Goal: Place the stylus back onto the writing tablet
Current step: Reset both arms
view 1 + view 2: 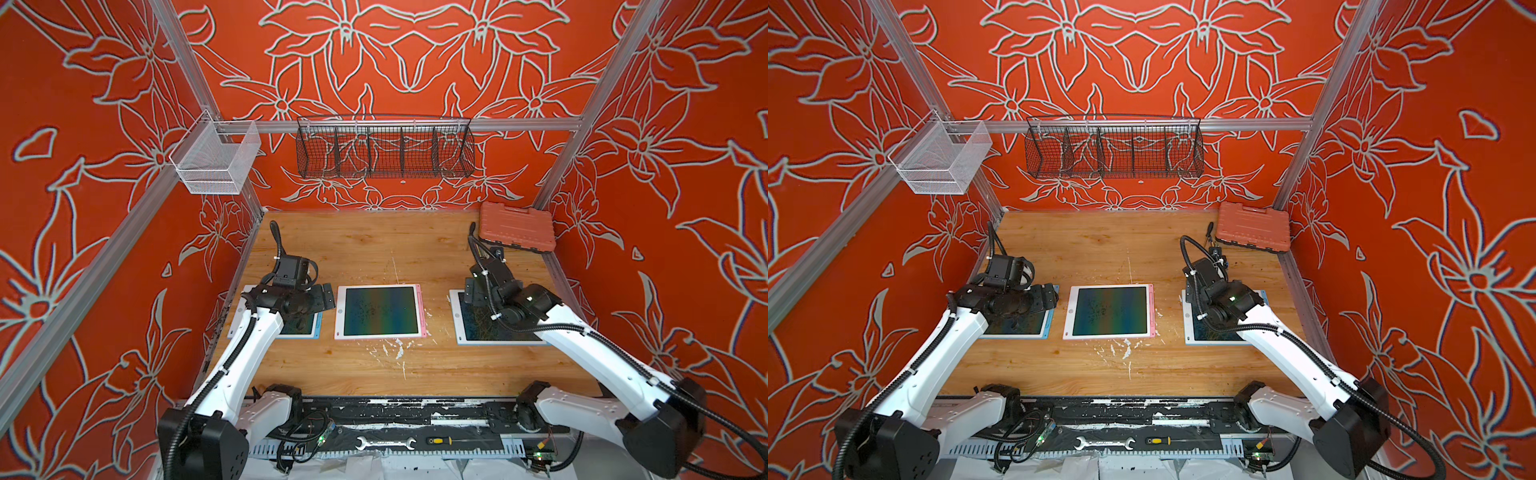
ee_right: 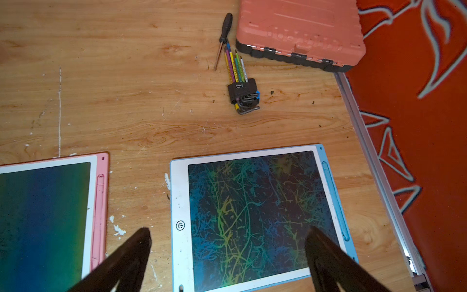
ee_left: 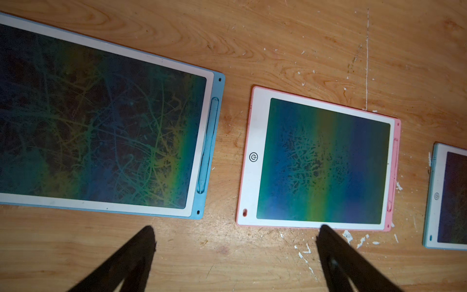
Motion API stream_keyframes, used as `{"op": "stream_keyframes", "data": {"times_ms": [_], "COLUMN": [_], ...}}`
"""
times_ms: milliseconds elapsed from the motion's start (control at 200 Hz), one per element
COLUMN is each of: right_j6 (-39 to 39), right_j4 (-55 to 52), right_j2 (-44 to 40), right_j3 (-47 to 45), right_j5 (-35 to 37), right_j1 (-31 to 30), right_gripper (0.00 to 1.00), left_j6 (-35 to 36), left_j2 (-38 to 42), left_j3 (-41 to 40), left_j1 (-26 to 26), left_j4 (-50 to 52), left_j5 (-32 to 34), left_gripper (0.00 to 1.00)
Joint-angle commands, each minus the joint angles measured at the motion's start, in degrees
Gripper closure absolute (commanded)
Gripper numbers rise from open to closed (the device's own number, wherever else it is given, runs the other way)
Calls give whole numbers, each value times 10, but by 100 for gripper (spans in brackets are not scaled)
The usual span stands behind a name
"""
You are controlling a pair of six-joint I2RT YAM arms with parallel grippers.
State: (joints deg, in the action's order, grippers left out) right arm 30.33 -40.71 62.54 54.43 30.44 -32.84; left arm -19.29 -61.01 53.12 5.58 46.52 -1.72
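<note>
Three writing tablets lie in a row on the wooden table. The right blue-edged tablet (image 2: 180,197) (image 1: 478,330) has a scribbled screen, and a blue stylus (image 2: 336,199) lies in its side slot. My right gripper (image 2: 228,228) hovers open above this tablet's near part and holds nothing. The pink tablet (image 3: 255,131) (image 1: 380,311) in the middle carries a pink stylus (image 3: 394,174) in its slot. The left blue tablet (image 3: 197,141) has a blue stylus (image 3: 208,146) in its slot. My left gripper (image 3: 236,227) is open and empty above bare wood between the left and pink tablets.
An orange tool case (image 2: 300,30) sits at the back right corner, with a hex key set (image 2: 242,83) and a screwdriver (image 2: 222,38) beside it. A black wire basket (image 1: 384,145) and a white mesh basket (image 1: 214,158) hang on the frame. A metal rail (image 2: 374,164) borders the table's right edge.
</note>
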Motion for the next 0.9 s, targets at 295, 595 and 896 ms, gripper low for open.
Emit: {"op": "stream_keyframes", "data": {"times_ms": [295, 595, 896], "right_j6": [-55, -139, -287], "right_j4": [108, 240, 362], "right_j2": [-160, -227, -284], "right_j3": [-157, -277, -385], "right_j5": [45, 179, 97], "right_j1": [57, 76, 76], "right_gripper": [3, 3, 3], "left_j6": [-40, -6, 60], "left_j2": [57, 66, 171], "left_j3": [-49, -88, -209], "left_j1": [-2, -2, -2], "left_j4": [-37, -68, -196], "left_j5": [156, 198, 214], "left_gripper": [3, 3, 3]}}
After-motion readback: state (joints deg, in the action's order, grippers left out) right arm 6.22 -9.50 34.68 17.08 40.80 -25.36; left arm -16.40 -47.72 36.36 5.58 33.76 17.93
